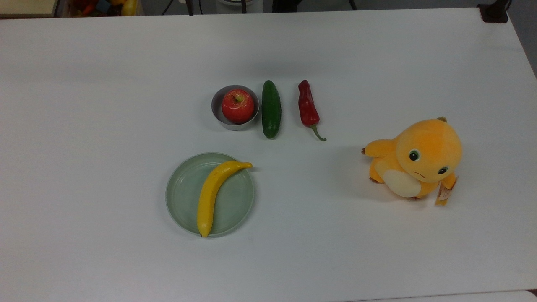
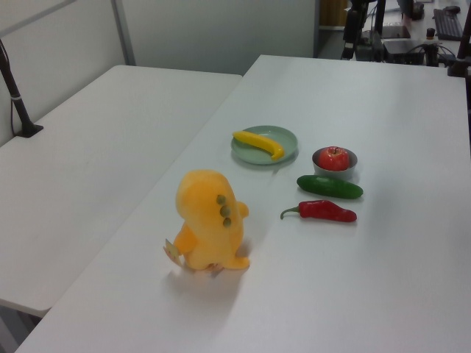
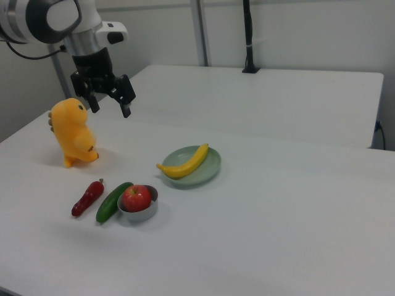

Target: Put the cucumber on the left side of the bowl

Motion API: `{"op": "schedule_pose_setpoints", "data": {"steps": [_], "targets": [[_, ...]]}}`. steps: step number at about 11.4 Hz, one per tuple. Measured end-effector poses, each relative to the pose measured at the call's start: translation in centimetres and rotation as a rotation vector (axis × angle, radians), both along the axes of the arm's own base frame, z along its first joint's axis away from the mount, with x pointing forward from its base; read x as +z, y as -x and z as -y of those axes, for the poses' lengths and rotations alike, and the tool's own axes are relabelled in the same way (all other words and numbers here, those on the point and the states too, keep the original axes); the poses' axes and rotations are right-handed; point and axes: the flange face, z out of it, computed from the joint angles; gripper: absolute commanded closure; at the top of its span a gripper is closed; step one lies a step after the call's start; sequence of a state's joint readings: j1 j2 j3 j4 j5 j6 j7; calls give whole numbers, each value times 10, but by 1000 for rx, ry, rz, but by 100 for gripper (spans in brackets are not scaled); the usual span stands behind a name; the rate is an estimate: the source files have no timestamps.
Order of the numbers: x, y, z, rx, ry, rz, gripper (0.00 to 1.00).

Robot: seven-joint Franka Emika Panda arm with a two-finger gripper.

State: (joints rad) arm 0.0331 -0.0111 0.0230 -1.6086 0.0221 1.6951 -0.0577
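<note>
In the right view the bowl (image 3: 137, 209) sits nearest, an apple (image 3: 136, 198) filling it, and the cucumber (image 3: 113, 201) lies flat on the table (image 3: 278, 234) just beside the bowl's wall on the right view's left, with the chili (image 3: 87, 197) a little further that way. In the top view the cucumber (image 1: 271, 109) lies between bowl (image 1: 217, 110) and chili (image 1: 308, 108). It is smooth, dark green, rounded at both ends (likely easiest gripped across its middle). Behind are the plate (image 3: 210, 172) carrying the banana (image 3: 186, 163), then the plush toy (image 3: 71, 132). Highest, the gripper (image 3: 109, 102) hangs with its fingers spread wide and holding nothing, probably poised before the reach down.
</note>
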Motion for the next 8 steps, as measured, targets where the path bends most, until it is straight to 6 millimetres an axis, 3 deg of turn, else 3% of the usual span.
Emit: {"op": "schedule_pose_setpoints", "data": {"steps": [8], "targets": [[-6,-9,-4,24,0,27,0]]}}
